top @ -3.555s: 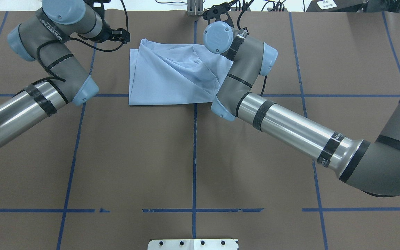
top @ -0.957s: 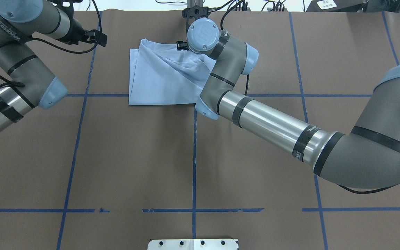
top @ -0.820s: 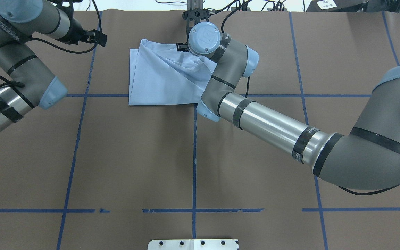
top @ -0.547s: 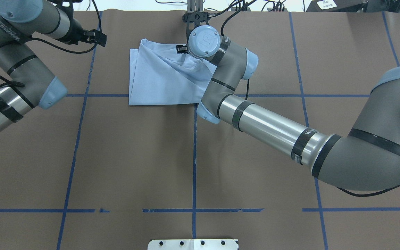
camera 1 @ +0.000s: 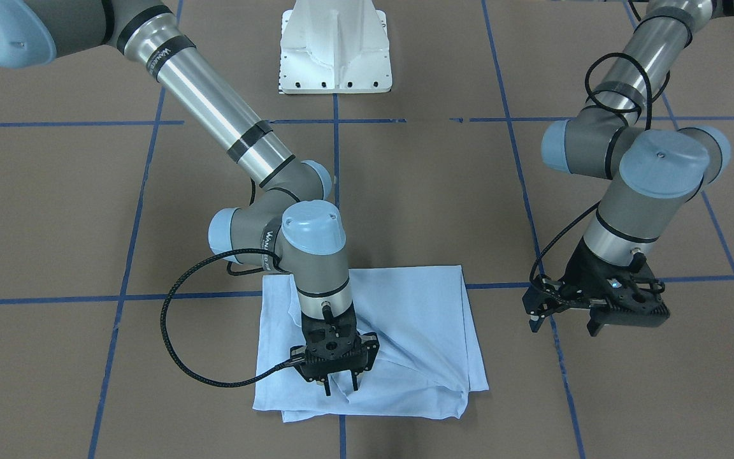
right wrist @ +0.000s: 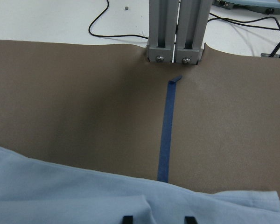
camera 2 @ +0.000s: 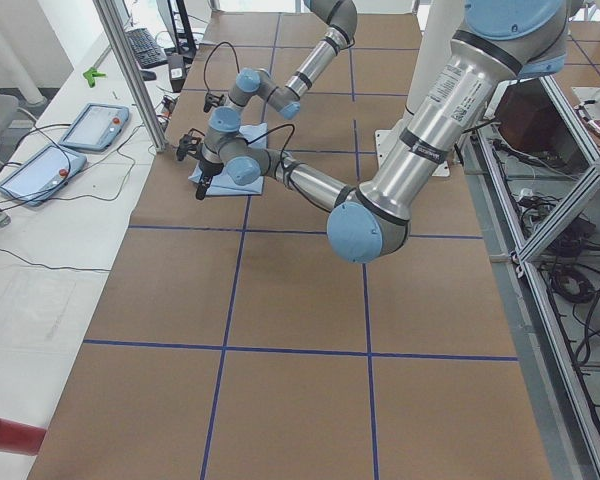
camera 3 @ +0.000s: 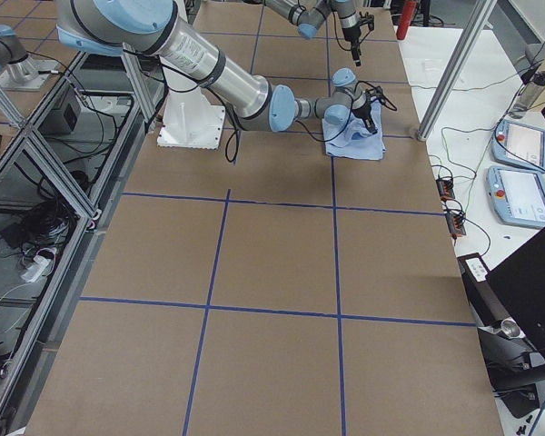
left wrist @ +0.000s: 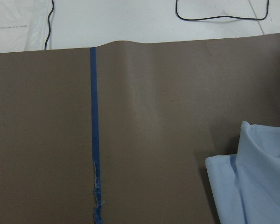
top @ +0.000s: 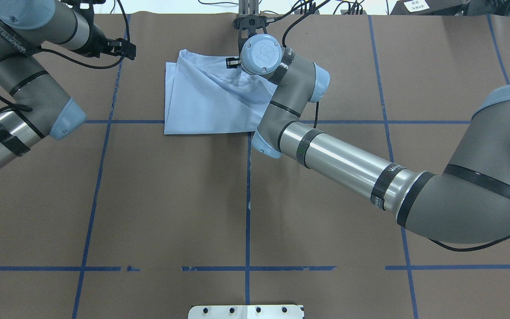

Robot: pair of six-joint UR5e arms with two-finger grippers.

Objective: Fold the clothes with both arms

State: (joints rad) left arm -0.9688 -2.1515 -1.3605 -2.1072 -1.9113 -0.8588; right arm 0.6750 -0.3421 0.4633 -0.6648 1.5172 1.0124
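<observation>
At the far middle of the brown table point(top: 171, 199), close to the edge away from the robot, the light blue T-shirt point(top: 206, 102) lies folded into a rough rectangle. It is flat along its near and left edges and rumpled into diagonal creases toward the right. The right gripper point(camera 1: 341, 387) points down at a slant onto the shirt's far edge. Its two fingers are spread apart, and the fingertips point(right wrist: 190, 220) rest at the cloth with a low ridge of fabric between them. The jaws are not closed on the cloth.

The right arm point(top: 339, 159) reaches in from the near right. In the overhead view its wrist stands over the shirt and hides the shirt's right part. The left gripper point(camera 1: 564, 324) hangs above bare table, well apart from the shirt and off its left side as seen from the robot. Its jaws are parted and it holds nothing. The left arm point(top: 20, 88) bends in from the near left. Its wrist camera catches only one corner of the shirt beside a line of blue tape point(left wrist: 94, 140).

More tape lines mark a grid on the table. An aluminium post point(right wrist: 177, 28) stands at the far edge, just beyond the shirt. The white pedestal base point(camera 1: 335, 44) sits at the near edge. Control tablets point(camera 3: 524, 195) and cables lie on the white bench past the table.
</observation>
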